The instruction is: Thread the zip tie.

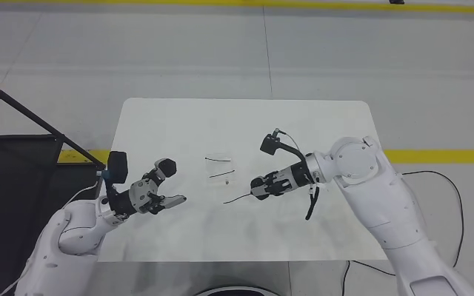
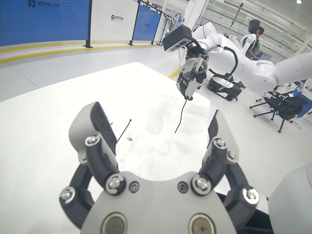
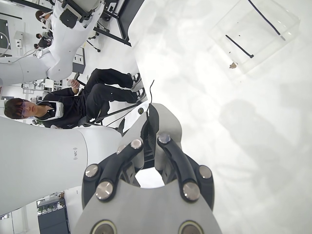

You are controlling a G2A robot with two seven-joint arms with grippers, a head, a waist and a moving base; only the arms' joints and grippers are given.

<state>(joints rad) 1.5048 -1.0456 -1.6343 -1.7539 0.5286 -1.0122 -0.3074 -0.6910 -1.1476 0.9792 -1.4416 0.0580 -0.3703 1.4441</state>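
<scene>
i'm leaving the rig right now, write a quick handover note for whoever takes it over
Right gripper: shut on one end of a zip tie, held above the table; the other end hangs free.
Left gripper: open and empty, over the table's left side, facing the right one.
Clear box in the middle of the table holds two more zip ties.
Done: one tie picked up.
Left: no loop formed yet; the free end has to go through the tie's head.
</scene>
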